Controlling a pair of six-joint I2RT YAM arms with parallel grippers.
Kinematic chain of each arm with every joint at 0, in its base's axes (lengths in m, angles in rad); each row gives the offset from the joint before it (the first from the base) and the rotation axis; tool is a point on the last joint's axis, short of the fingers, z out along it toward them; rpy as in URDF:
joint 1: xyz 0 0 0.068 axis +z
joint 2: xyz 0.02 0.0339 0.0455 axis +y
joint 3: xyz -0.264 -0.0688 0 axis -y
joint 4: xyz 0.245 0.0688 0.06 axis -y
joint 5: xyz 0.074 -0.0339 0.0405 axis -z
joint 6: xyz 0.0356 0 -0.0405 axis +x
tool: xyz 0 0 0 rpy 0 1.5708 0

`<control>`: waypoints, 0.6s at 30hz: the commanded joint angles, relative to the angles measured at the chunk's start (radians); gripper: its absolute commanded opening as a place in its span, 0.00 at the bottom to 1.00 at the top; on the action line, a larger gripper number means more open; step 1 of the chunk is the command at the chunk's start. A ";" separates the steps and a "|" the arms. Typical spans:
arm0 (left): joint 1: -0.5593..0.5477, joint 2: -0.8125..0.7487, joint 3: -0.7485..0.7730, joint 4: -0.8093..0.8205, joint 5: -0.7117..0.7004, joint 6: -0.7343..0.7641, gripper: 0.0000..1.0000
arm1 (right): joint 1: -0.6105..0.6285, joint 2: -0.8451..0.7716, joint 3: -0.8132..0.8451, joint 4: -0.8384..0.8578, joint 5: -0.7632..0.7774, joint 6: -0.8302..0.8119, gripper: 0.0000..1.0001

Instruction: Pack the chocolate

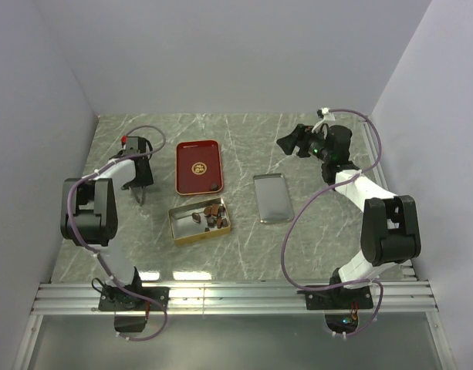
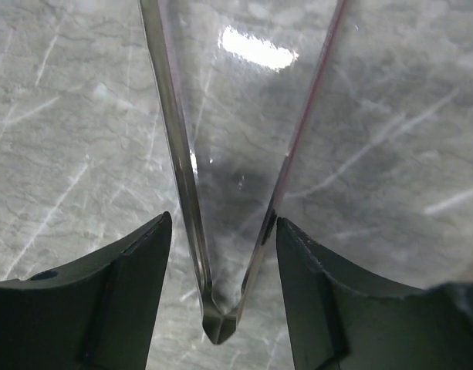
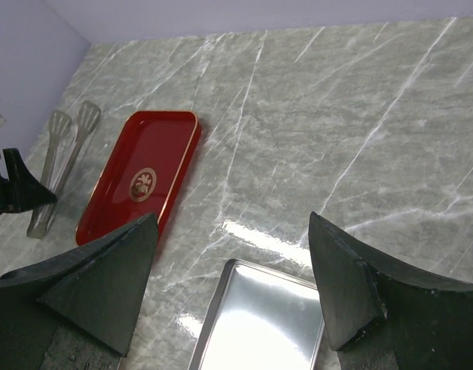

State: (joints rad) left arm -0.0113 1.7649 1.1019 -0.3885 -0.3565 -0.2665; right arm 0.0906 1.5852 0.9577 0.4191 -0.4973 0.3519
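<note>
Left wrist view: the left pincer (image 2: 222,223) stands apart, loosely straddling the metal tongs (image 2: 180,154) lying on the table (image 2: 390,116). The chocolate (image 1: 209,216) sits in the gold tin (image 1: 177,233), at 6 o'clock of the red tray (image 1: 196,154) (a dark speck at its 5 o'clock corner may be a stray). Loading looks nearly done; next, the right pincer (image 3: 232,220), wide apart, must grip the silver lid (image 1: 271,199) at the tin's 3 o'clock.

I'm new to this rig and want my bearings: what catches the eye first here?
A red tray sits mid-way across the marble table. Just below it in the top view, a gold tin holds the dark chocolate pieces, with a silver lid lying to its right. Left of the tray, the left end effector straddles metal tongs.
</note>
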 commanded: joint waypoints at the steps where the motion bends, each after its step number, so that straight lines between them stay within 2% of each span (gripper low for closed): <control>1: 0.010 0.021 0.052 0.034 0.011 0.024 0.63 | -0.012 -0.022 0.015 0.055 -0.004 0.004 0.85; 8: 0.010 -0.030 0.029 0.062 -0.024 0.006 0.68 | -0.012 -0.028 0.012 0.053 -0.003 0.004 0.85; 9: 0.010 -0.068 0.023 0.071 -0.030 -0.002 0.73 | -0.014 -0.028 0.012 0.050 -0.001 0.004 0.85; 10: 0.010 -0.091 0.006 0.080 -0.038 -0.007 0.94 | -0.014 -0.028 0.010 0.052 0.000 0.002 0.85; 11: 0.010 -0.117 -0.003 0.089 -0.038 -0.011 0.99 | -0.012 -0.030 0.009 0.052 0.005 0.002 0.85; 18: -0.010 -0.369 -0.102 0.187 0.025 -0.025 0.99 | -0.012 -0.040 0.006 0.035 0.034 -0.004 0.85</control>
State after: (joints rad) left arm -0.0059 1.4990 1.0237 -0.2901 -0.3603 -0.2779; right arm 0.0849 1.5852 0.9573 0.4255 -0.4877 0.3511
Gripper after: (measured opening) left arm 0.994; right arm 0.852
